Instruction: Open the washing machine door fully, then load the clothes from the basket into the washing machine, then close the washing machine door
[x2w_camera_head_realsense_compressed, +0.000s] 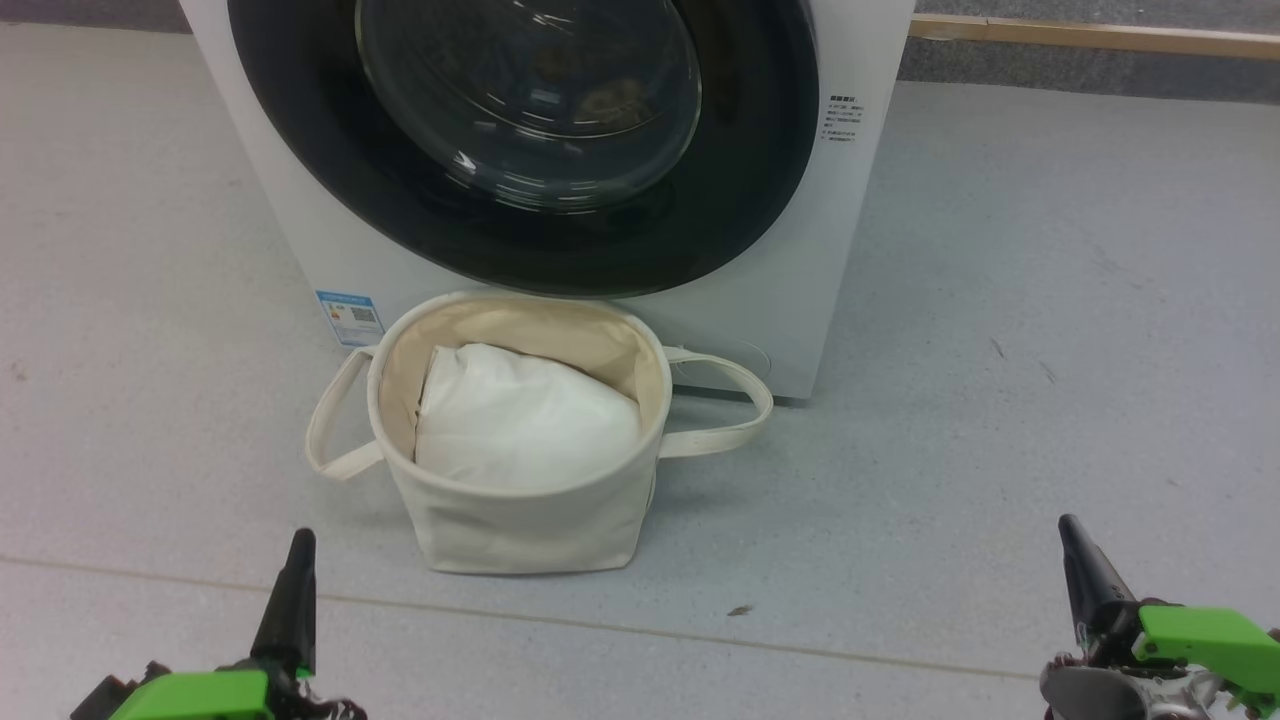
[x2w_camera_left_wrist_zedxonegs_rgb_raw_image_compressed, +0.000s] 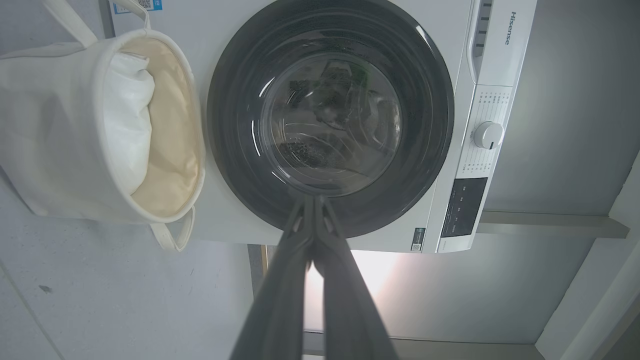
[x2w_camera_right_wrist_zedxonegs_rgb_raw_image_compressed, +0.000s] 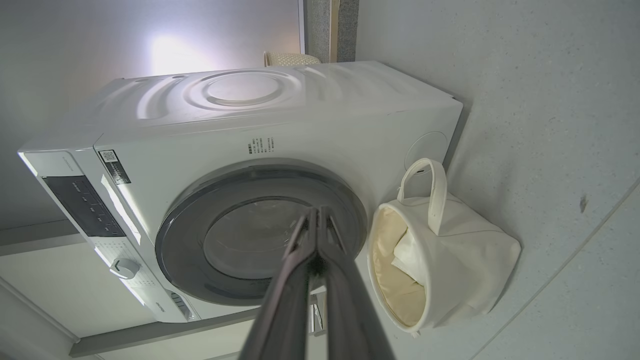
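The white washing machine (x2w_camera_head_realsense_compressed: 800, 300) stands straight ahead with its door (x2w_camera_head_realsense_compressed: 770, 150), black-rimmed and glass-domed, lying flush against the front. Behind the glass is a dim brownish shape (x2w_camera_head_realsense_compressed: 612, 100); I cannot tell what it is. The cream canvas basket (x2w_camera_head_realsense_compressed: 520, 530) sits upright on the floor against the washer, holding the white clothes (x2w_camera_head_realsense_compressed: 520, 420). My left gripper (x2w_camera_head_realsense_compressed: 300, 540) is low at the left, shut and empty, a good way short of the basket. My right gripper (x2w_camera_head_realsense_compressed: 1068, 525) is low at the right, also shut and empty. Both wrist views show the door (x2w_camera_left_wrist_zedxonegs_rgb_raw_image_compressed: 430, 125) (x2w_camera_right_wrist_zedxonegs_rgb_raw_image_compressed: 185, 260) beyond pressed-together fingertips.
A blue label (x2w_camera_head_realsense_compressed: 350, 317) sits on the washer's lower left front. The control panel with a white dial (x2w_camera_left_wrist_zedxonegs_rgb_raw_image_compressed: 488, 135) runs along the washer's top. Grey floor spreads on both sides of the basket, with a seam line (x2w_camera_head_realsense_compressed: 600, 625) crossing it and a wooden strip (x2w_camera_head_realsense_compressed: 1090, 37) at the far right.
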